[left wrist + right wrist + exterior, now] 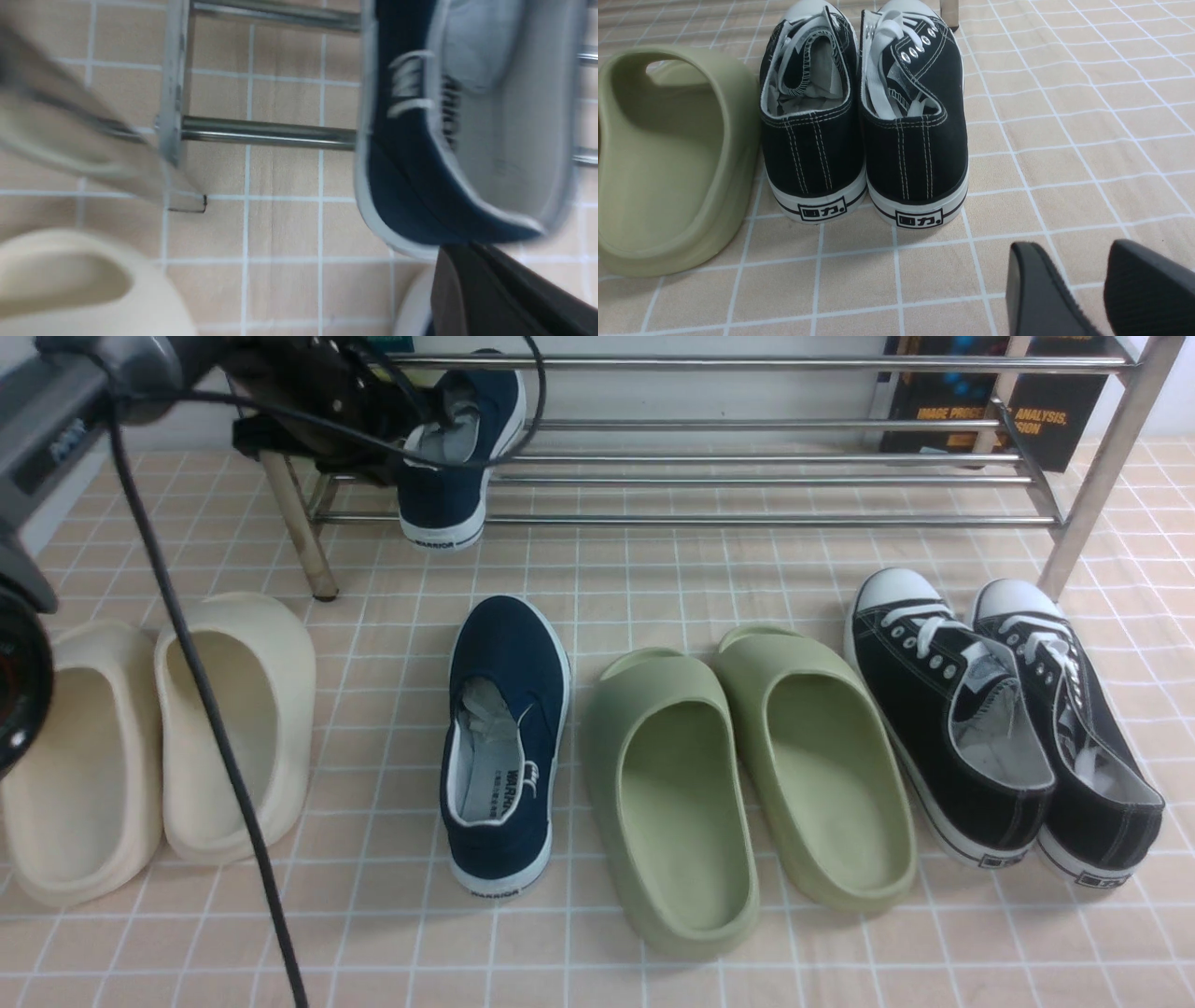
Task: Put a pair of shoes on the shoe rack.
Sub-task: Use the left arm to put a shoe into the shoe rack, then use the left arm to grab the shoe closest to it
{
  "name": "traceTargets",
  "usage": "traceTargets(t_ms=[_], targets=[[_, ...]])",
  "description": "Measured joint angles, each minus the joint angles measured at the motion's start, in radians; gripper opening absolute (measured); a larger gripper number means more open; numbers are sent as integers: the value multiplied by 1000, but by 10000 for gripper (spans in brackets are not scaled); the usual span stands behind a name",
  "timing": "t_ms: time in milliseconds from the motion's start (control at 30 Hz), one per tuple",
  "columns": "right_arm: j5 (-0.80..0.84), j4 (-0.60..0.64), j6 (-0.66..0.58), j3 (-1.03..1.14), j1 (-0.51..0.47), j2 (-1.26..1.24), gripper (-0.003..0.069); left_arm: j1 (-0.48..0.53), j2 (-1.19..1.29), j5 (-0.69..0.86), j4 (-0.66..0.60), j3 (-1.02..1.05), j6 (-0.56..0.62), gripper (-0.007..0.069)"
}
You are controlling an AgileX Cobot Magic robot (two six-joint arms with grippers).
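Observation:
One navy-blue slip-on shoe (456, 453) sits tilted on the left end of the steel shoe rack (747, 481), with its heel hanging over the front bar. My left gripper (425, 420) reaches into its opening from the left and is shut but empty. The blurred left wrist view shows the shoe (420, 196) over a rack bar (266, 134), with one dark finger (490, 294) at its heel rim. The other navy shoe (509, 737) lies on the tiled floor, toe toward the rack. My right gripper (1073, 249) is open and empty above bare tiles. It is out of the front view.
A pair of cream slides (149, 747) lies at the left, also in the left wrist view (70, 284). Green slides (747, 784) and black lace-up sneakers (999, 728) lie to the right, close ahead of my right gripper (864, 116). A book (990, 401) leans behind the rack.

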Motion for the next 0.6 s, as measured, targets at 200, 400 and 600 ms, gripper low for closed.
traceTargets(t_ms=[200,400,600], targets=[[0,0,0,0,0,0,240,0,-246,217,11,15,103,5],[0,0,0,0,0,0,240,0,-575,286,12,337,115,5],[0,0,0,0,0,0,240,0,-811,158,-70,766,115,5]])
